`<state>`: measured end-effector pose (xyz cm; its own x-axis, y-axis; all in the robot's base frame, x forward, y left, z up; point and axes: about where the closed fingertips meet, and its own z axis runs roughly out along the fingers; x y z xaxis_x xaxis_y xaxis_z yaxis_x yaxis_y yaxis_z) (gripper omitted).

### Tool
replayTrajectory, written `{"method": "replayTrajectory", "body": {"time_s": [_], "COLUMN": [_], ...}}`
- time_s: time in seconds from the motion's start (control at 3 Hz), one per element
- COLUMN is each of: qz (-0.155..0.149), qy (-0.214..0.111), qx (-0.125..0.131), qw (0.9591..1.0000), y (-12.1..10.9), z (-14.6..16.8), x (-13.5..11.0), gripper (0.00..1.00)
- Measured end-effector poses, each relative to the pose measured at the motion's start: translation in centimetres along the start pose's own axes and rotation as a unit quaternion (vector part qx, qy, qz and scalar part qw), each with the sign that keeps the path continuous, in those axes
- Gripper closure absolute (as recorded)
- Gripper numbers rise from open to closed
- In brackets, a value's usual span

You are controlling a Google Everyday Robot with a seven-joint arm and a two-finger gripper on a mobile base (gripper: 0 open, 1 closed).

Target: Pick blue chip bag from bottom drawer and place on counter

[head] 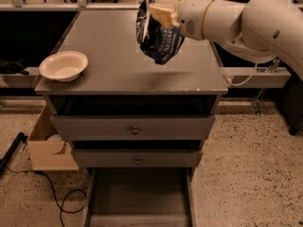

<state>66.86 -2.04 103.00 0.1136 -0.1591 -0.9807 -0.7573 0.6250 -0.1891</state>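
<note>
My gripper [158,14] is shut on the blue chip bag [156,37], a crinkled navy bag with white lettering. It holds the bag by its top, and the bag hangs above the right middle of the counter [113,56] without touching it. The arm comes in from the right. The bottom drawer [139,197] is pulled open at the foot of the cabinet and looks bare inside.
A white bowl [63,65] sits at the counter's front left corner. Two upper knobbed drawers [135,126] are slightly open. A cardboard box [47,148] and a black cable lie on the floor to the left of the cabinet.
</note>
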Motion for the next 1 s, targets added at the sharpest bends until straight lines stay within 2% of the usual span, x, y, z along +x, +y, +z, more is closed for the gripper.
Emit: {"method": "replayTrajectory", "body": {"time_s": [0.67,1.0], "qz": [0.001,0.015], "qy": [0.015,0.019], "qx": [-0.019,-0.020], "qw": [0.9997,0.9995], "y": [-0.1,0.2], "z": [3.6,3.7], "x": [1.2,2.5], "gripper": [1.00,1.00]}}
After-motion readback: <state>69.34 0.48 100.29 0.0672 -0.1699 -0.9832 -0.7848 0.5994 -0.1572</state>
